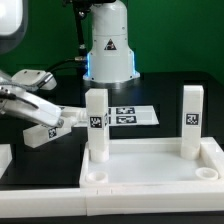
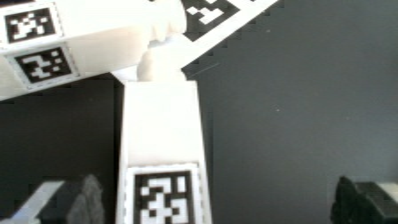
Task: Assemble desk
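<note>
The desk panel (image 1: 150,175) is a large white slab with a raised rim, lying at the front. Two square white legs stand upright in it, one (image 1: 95,125) towards the exterior view's left and one (image 1: 190,120) towards its right. Another leg (image 1: 62,122) lies on the black table left of the panel. In the wrist view this leg (image 2: 160,130) runs lengthwise with its tag near the jaws and its peg pointing away. My gripper (image 1: 38,115) hangs over it, open; the leg lies between the fingers (image 2: 71,200) of my gripper (image 2: 217,205), nearer one, touching neither.
The marker board (image 1: 132,115) lies flat behind the panel, in front of the robot base (image 1: 108,45). Another white tagged part (image 2: 39,55) lies slantwise just past the lying leg's peg.
</note>
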Motion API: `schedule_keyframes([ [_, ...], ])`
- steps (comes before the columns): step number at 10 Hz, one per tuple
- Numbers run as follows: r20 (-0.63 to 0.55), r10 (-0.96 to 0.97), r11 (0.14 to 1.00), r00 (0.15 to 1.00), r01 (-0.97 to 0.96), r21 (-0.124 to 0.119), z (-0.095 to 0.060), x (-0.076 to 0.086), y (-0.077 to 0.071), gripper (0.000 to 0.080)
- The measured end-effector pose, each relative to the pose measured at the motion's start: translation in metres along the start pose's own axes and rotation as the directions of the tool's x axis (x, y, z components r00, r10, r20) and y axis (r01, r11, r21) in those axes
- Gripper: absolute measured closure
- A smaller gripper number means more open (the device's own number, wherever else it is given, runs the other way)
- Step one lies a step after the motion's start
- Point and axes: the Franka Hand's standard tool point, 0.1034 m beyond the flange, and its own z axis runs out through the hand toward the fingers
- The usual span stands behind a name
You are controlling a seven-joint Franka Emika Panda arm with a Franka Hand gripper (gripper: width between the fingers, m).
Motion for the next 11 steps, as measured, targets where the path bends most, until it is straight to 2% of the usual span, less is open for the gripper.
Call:
schedule_keyframes([
  [1, 0.032, 0.019, 1.000, 0.999, -0.019, 0.013, -0.008, 0.011, 0.004, 0.0151],
  [2, 0.035, 0.030, 0.999, 0.999, -0.030, 0.012, -0.006, 0.021, 0.008, 0.0151],
  [5, 0.036, 0.027, 1.000, 0.999, -0.027, 0.008, -0.004, 0.021, 0.007, 0.0151],
  [6, 0.048, 0.036, 0.999, 0.998, -0.037, 0.017, -0.003, 0.020, 0.007, 0.0151],
  [7, 0.093, 0.063, 0.997, 0.994, -0.067, 0.041, 0.003, 0.021, 0.009, 0.0151],
  [9, 0.108, 0.073, 0.996, 0.991, -0.078, 0.038, 0.006, 0.023, 0.009, 0.0151],
  [10, 0.109, 0.074, 0.996, 0.991, -0.078, 0.038, 0.006, 0.023, 0.010, 0.0283],
  [11, 0.110, 0.074, 0.996, 0.991, -0.079, 0.038, 0.007, 0.023, 0.010, 0.0283],
])
